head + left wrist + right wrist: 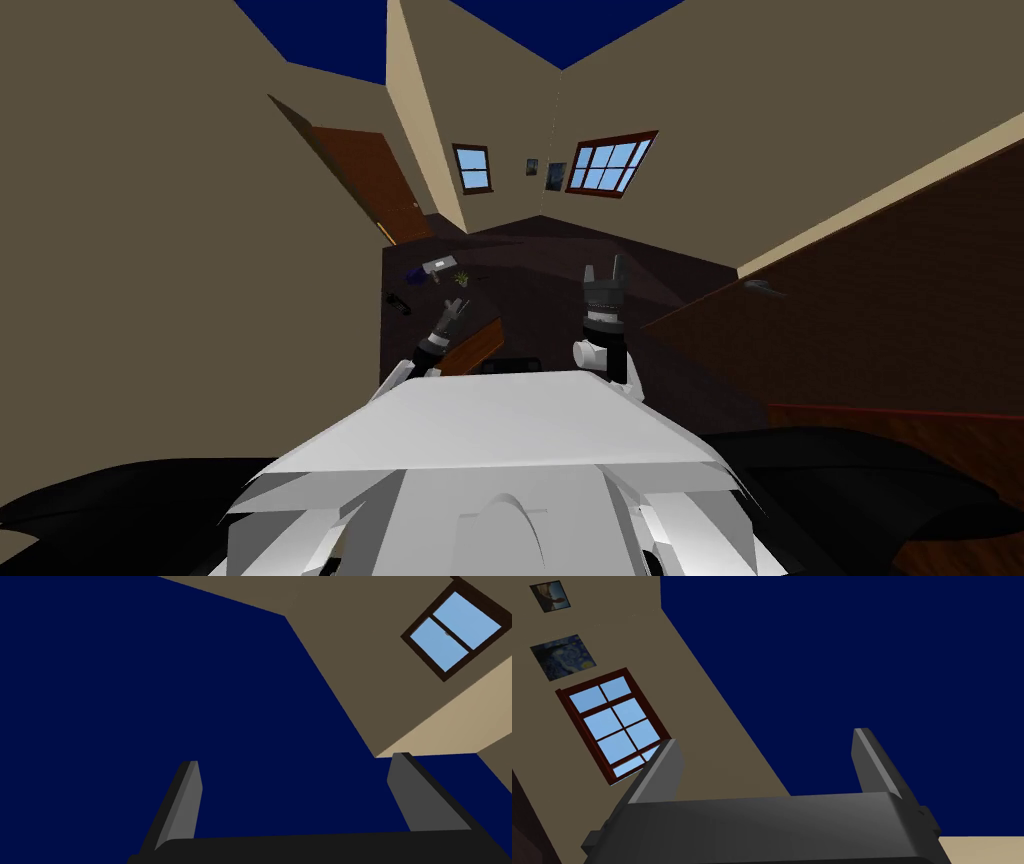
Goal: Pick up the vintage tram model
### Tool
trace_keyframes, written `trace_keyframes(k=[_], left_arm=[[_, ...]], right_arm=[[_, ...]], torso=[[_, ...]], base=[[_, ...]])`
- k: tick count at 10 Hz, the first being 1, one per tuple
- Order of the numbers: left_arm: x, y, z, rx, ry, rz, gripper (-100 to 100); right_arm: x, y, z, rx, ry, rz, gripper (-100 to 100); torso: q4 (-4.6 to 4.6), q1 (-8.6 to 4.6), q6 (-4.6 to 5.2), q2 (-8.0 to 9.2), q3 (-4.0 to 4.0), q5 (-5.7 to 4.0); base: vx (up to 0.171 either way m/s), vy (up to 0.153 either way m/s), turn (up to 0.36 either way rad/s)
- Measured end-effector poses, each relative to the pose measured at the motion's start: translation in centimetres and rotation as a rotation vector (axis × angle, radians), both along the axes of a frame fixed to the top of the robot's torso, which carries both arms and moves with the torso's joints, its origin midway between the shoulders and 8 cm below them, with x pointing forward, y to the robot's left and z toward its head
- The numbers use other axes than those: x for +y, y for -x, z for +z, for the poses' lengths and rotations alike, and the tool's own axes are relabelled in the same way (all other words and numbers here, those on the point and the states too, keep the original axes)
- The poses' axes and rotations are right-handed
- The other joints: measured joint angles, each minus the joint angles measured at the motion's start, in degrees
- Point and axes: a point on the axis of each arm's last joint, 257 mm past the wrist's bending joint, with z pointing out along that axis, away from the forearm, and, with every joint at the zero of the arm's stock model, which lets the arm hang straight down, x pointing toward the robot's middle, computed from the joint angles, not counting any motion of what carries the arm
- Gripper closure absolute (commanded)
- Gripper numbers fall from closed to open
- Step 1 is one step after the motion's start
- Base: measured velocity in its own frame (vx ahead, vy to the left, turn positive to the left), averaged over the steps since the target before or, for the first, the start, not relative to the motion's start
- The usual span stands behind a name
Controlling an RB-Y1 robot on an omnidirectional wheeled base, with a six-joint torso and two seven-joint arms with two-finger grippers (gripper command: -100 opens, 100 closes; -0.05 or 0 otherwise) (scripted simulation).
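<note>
Where the left wall ends at a brown door (pixel 372 185), around ten o'clock from the robot, a dark surface (pixel 540 265) begins, its left edge running straight along the wall's foot. Close to that edge, at eleven o'clock, lies a small cluster: a black item (pixel 398 302) nearest the wall, a blue thing (pixel 415 273), what looks to be the tram model (pixel 437 265), a pale grey oblong too small to be sure of, and a yellow-green tuft (pixel 462 277) just beside it. The left gripper (pixel 455 308) points upward, well short of them, blades spread wide with nothing between, touching no item. A brown wooden panel (pixel 478 345) slants beside that forearm. Bare dark surface lies open across twelve o'clock. The right gripper (pixel 607 270) stands raised at one o'clock, equally wide and empty, well apart from the cluster. A tall brown panel (pixel 880 320) with a handle (pixel 765 288) closes off three o'clock.
</note>
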Motion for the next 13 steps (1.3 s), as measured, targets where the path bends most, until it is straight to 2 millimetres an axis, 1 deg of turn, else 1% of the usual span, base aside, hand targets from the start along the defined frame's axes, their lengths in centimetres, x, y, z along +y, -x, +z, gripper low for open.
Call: trace_keyframes(k=[1,2,3,4,5,6,7,8,9,10,11,12,13], left_arm=[[-0.1,0.1,-1.7,0.016,-0.063,-0.014,-100],[-0.2,0.3,-2.6,0.023,-0.106,-0.021,-100],[0.0,0.7,-4.4,0.042,-0.17,-0.034,-100],[-0.1,0.9,-5.2,0.046,-0.215,-0.046,-100],[-0.3,1.5,-7.1,0.065,-0.276,-0.061,-100],[-0.1,1.5,-8.1,0.071,-0.326,-0.072,-100],[0.6,2.0,-9.9,0.09,-0.39,-0.088,-100],[0.6,2.5,-10.8,0.094,-0.437,-0.103,-100],[1.5,3.3,-12.8,0.116,-0.499,-0.119,-100],[1.4,3.8,-13.7,0.118,-0.545,-0.137,-100],[1.9,4.3,-15.3,0.136,-0.605,-0.157,-100],[2.1,4.9,-16.4,0.143,-0.65,-0.171,-100],[2.2,5.2,-16.9,0.143,-0.675,-0.18,-100]], right_arm=[[0.0,0.0,0.0,0.0,0.0,0.0,0],[0.0,0.0,0.0,0.0,0.0,0.0,0],[0.0,0.0,0.0,0.0,0.0,0.0,0],[0.0,0.0,0.0,0.0,0.0,0.0,0],[0.0,0.0,0.0,0.0,0.0,0.0,0],[0.0,0.0,0.0,0.0,0.0,0.0,0],[0.0,0.0,0.0,0.0,0.0,0.0,0],[0.0,0.0,0.0,0.0,0.0,0.0,0],[0.0,0.0,0.0,0.0,0.0,0.0,0],[0.0,0.0,0.0,0.0,0.0,0.0,0],[0.0,0.0,0.0,0.0,0.0,0.0,0],[0.0,0.0,0.0,0.0,0.0,0.0,0],[0.0,0.0,0.0,0.0,0.0,0.0,0]], torso=[[0.0,0.0,0.05,-0.01,-0.01,0.0],[0.0,0.0,0.0,-0.01,0.0,0.0],[0.0,-0.01,0.04,-0.01,-0.01,0.0],[0.0,-0.01,0.0,-0.01,0.0,0.0],[0.0,-0.02,0.05,-0.01,0.0,0.0],[0.0,0.01,-0.01,-0.02,-0.01,0.0],[0.0,0.0,0.03,-0.01,0.0,0.0],[0.0,0.0,-0.02,0.0,0.0,0.0],[0.0,0.01,0.03,0.01,0.01,0.0],[0.01,0.0,-0.02,0.01,0.01,0.0],[0.01,0.0,0.03,0.01,0.01,0.0],[0.01,-0.01,-0.02,0.02,0.01,0.0],[0.0,-0.02,-0.05,-0.01,0.0,0.0]], base=[[-0.006,0.011,-0.143],[-0.006,0.004,-0.283],[-0.007,0.009,-0.181],[-0.006,0.005,-0.368],[-0.008,0.012,-0.163],[-0.01,0.003,-0.288],[-0.011,0.01,-0.162],[-0.013,0.007,-0.318],[-0.013,0.011,-0.183],[-0.016,0.003,-0.302],[-0.015,0.006,-0.225],[-0.007,0.005,-0.01],[-0.014,-0.001,-0.343]])
